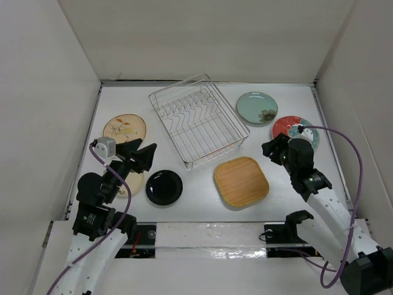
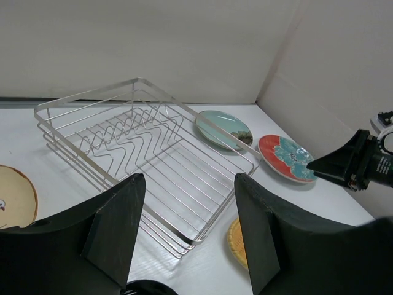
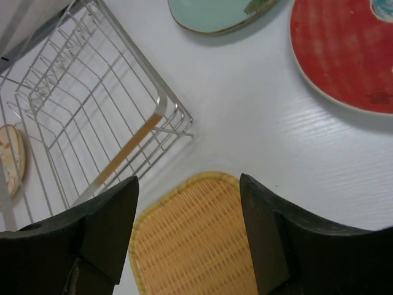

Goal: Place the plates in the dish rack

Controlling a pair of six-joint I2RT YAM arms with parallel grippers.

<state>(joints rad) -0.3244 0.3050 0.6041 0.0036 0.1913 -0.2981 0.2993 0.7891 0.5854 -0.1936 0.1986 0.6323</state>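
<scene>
The silver wire dish rack (image 1: 170, 131) stands empty at mid-table. Round it lie the pale green plate (image 1: 257, 107), the red patterned plate (image 1: 287, 126), the tan floral plate (image 1: 124, 128), the glossy black plate (image 1: 164, 187) and the bamboo-coloured square plate (image 1: 241, 181). The cream plate (image 1: 135, 184) is mostly hidden under my left arm. My left gripper (image 1: 142, 149) is open and empty, above the table left of the rack's near corner (image 2: 184, 243). My right gripper (image 1: 273, 147) is open and empty, above the bamboo plate's (image 3: 190, 246) far edge, beside the red plate (image 3: 344, 55).
White walls close in the table on the left, back and right. In the left wrist view the right gripper (image 2: 350, 163) shows past the red plate (image 2: 285, 157). The rack's corner (image 3: 161, 107) is close to the bamboo plate.
</scene>
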